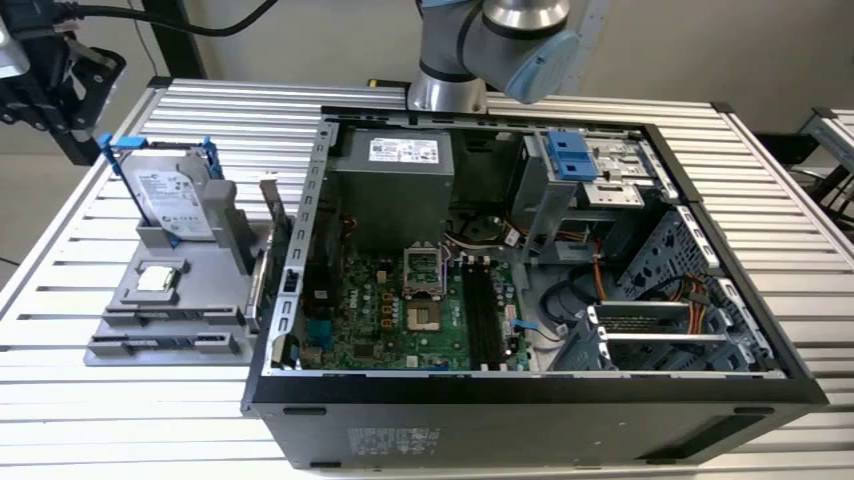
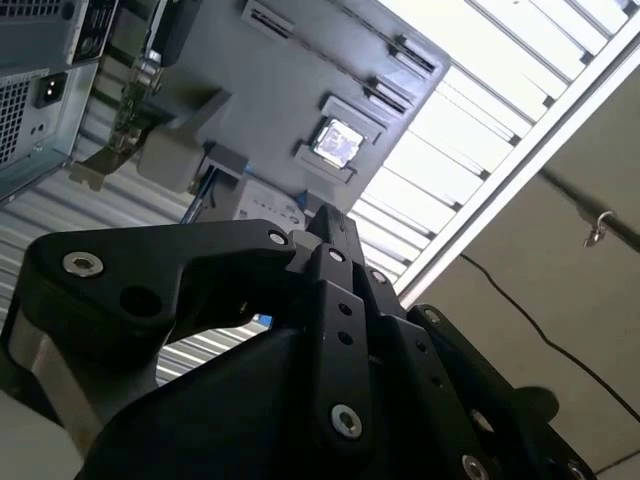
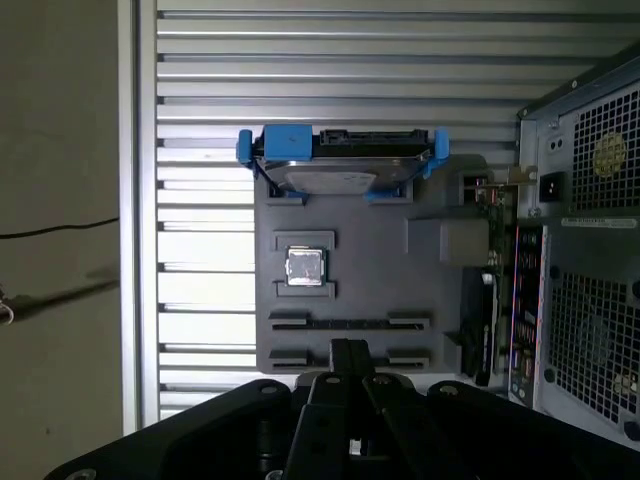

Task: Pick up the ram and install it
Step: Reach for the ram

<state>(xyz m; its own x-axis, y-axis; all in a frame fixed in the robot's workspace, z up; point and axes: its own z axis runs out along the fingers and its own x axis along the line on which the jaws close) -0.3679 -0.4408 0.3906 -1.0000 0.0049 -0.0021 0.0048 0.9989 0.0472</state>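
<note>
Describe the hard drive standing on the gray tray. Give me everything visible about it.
The hard drive is a flat, boxy silver unit, metal by its look, with a white label on its broad face. Blue plastic rails are clipped along its two narrow sides. It stands upright on edge, seated in a bracket at one end of the gray tray. The tray rests on the slatted table, to the exterior view's left of the open computer case. Only the bracket touches the drive.

The gripper (image 3: 348,350) is looking black; the tray (image 3: 380,280) ahead is showing grey; the hard drive (image 3: 335,178) is wearing blue rails.
</note>
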